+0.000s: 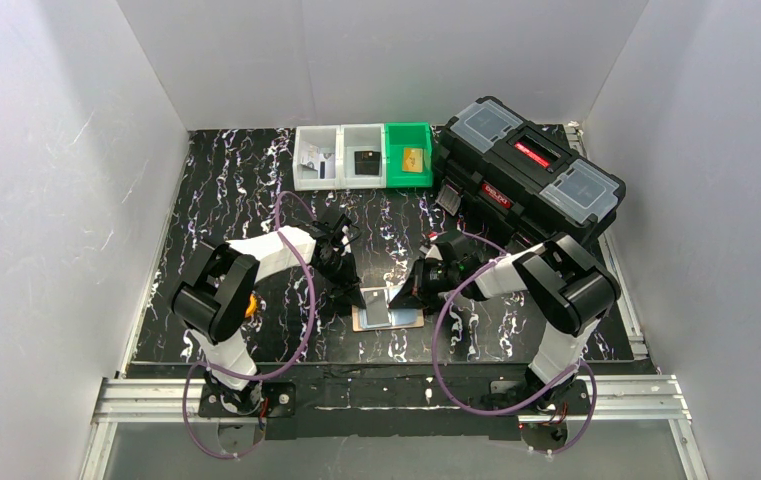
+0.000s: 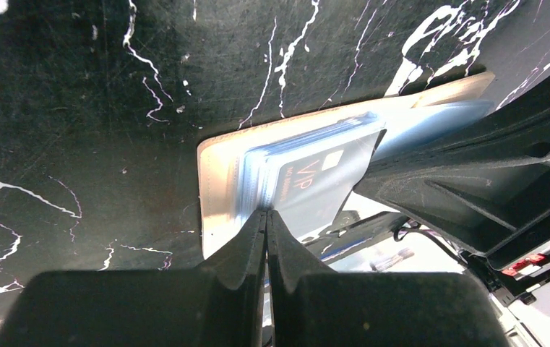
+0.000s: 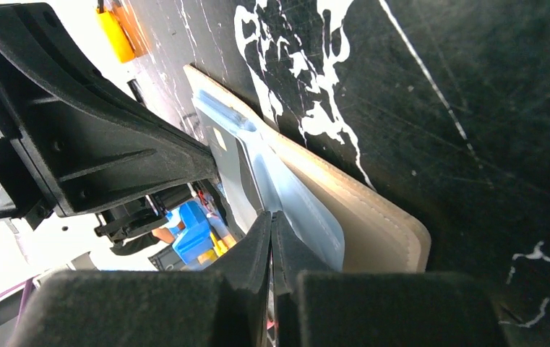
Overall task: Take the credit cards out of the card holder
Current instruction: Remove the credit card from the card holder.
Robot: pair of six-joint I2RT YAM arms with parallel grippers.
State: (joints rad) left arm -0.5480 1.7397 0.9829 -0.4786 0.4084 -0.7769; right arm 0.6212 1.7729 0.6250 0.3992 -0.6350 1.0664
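Note:
The cream-beige card holder (image 1: 411, 321) lies open on the black marbled table between the two arms. Its clear plastic sleeves (image 2: 257, 170) stand up from the beige cover (image 2: 217, 163). A blue-grey credit card (image 2: 308, 184) marked VIP sits in the raised sleeve. My left gripper (image 2: 267, 214) is shut on the near edge of that sleeve. From the opposite side, my right gripper (image 3: 272, 215) is shut on the edge of the same card (image 3: 230, 170), beside the pale sleeve (image 3: 308, 217) and the cover (image 3: 376, 231). In the top view the grippers (image 1: 364, 297) (image 1: 403, 295) face each other over the holder.
Two white bins (image 1: 318, 175) (image 1: 364, 178) and a green bin (image 1: 396, 165) stand in a row at the back; a tan-gold card (image 1: 413, 159) lies in the green one. A large black toolbox (image 1: 526, 170) sits at the back right, close behind the right arm.

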